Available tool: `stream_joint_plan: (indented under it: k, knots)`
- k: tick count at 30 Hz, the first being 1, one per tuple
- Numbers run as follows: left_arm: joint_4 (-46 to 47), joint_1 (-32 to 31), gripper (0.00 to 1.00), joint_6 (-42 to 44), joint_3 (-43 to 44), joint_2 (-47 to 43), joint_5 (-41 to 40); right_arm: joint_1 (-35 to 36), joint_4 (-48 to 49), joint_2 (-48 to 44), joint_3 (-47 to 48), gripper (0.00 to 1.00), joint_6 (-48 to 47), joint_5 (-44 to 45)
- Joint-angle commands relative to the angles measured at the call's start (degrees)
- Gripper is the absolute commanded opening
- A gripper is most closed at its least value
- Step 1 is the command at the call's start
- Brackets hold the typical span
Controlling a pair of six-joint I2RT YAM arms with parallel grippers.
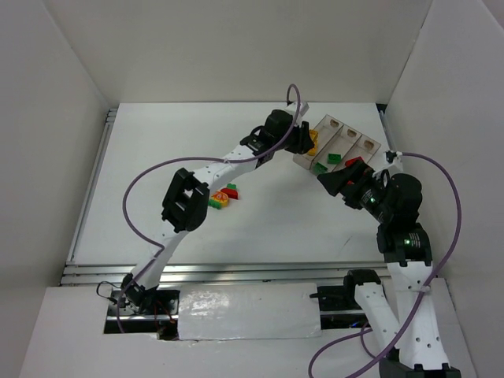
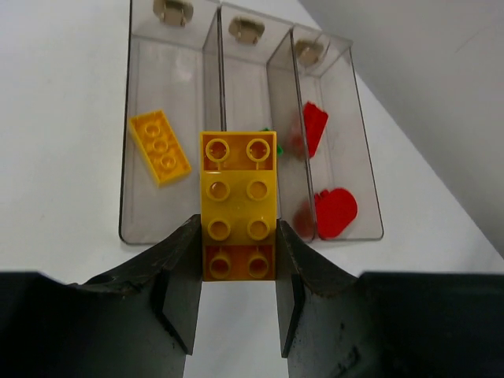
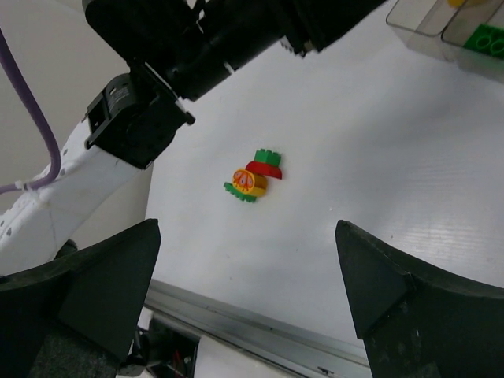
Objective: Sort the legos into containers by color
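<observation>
My left gripper (image 2: 238, 224) is shut on a yellow brick stack (image 2: 238, 177) and holds it over the near end of the smoky three-compartment tray (image 2: 165, 71). The tray's left compartment holds a yellow brick (image 2: 159, 146). A bit of green (image 2: 272, 142) shows in the middle one, behind the held brick. The right one holds two red pieces (image 2: 335, 213). In the top view the left gripper (image 1: 303, 140) is at the tray's left end (image 1: 346, 140). My right gripper (image 1: 335, 183) is open and empty, in front of the tray. A small cluster of red, green and yellow bricks (image 3: 253, 179) lies on the table.
The loose cluster (image 1: 223, 196) lies left of centre, beside the left arm's forearm (image 1: 185, 201). The table's metal front rail (image 3: 260, 331) runs below the right gripper (image 3: 246, 228). White walls close in the table on three sides.
</observation>
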Motion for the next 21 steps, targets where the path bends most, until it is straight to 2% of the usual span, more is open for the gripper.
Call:
stream_joint_plan:
  k: [1,6,9,10,12,13,18,19,21]
  knots:
    - [15.77,0.5,0.12,-0.48,-0.09,1.79,0.32,-0.04,0.82,-2.04,-1.21,1.0,1.42,-3.96]
    - [20.61,0.15,0.2,0.4,3.77,6.71,-1.97,-0.04,-0.42,-6.25,-2.01,1.0,2.21,-2.9]
    - [20.37,-0.2,0.3,1.45,7.45,10.05,-2.23,-0.04,-1.64,-7.4,-1.22,1.0,1.69,-3.08]
    - [20.19,-0.38,0.4,1.63,8.59,11.19,-2.41,-0.04,-1.99,-7.49,-0.43,1.0,1.51,-2.9]
    - [21.32,-0.38,0.53,1.55,8.08,11.37,-2.23,-0.04,-2.78,-7.58,0.27,1.0,0.98,-2.99]
    - [21.94,-0.38,0.66,1.46,6.51,10.85,-2.32,-0.04,-2.7,-7.58,0.45,1.0,0.81,-3.16]
    - [22.56,-0.47,0.91,1.72,3.68,9.35,-4.52,-0.04,-2.53,-7.23,-0.07,1.0,0.37,-3.6]
    - [22.12,-0.38,1.0,1.98,4.12,9.61,-4.52,-0.04,-2.52,-7.31,-0.42,1.0,0.28,-3.52]
    - [21.68,-0.29,1.0,1.9,4.04,9.27,-4.96,-0.04,-2.44,-7.49,-0.6,1.0,0.37,-3.08]
